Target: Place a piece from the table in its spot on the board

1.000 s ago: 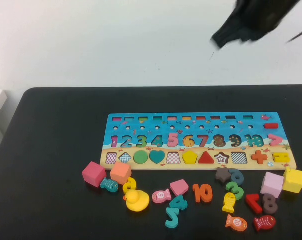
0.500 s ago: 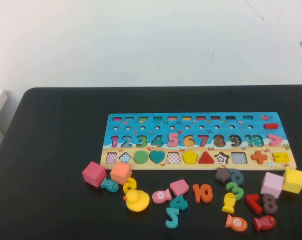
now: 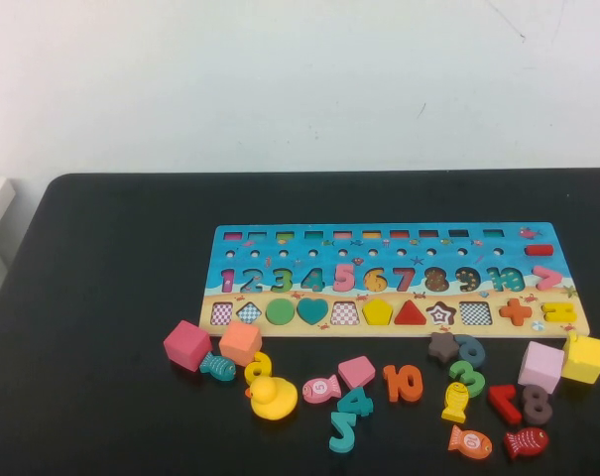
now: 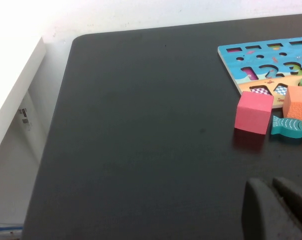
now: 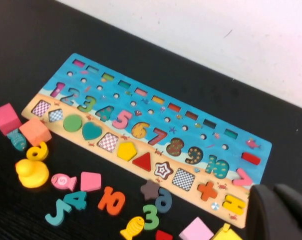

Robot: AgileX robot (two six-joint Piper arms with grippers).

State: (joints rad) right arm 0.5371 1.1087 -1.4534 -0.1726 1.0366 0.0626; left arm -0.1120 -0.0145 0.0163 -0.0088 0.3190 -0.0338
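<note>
The board (image 3: 280, 243) lies across the middle of the black table (image 3: 101, 258). The yellow pentagon piece (image 3: 377, 311) sits flat in its slot in the board's shape row, between a checkered empty slot and the red triangle; the right wrist view shows the same piece (image 5: 127, 150). Neither arm shows in the high view. My right gripper (image 5: 273, 189) hangs shut and empty above the board's right end (image 5: 263, 147). My left gripper (image 4: 270, 182) is shut and empty over bare table (image 4: 141, 125), left of the board's end (image 4: 230, 60).
Loose pieces lie along the table's front: a pink cube (image 3: 186, 344), an orange cube (image 3: 240, 342), a yellow duck (image 3: 271, 399), a pink square (image 3: 356, 372), a yellow cube (image 3: 583, 358), plus several numbers and fish. A white wall stands behind the table.
The right arm, seen at the high view's top right a second ago, has pulled up and out of that view. The pieces and board have not moved.
</note>
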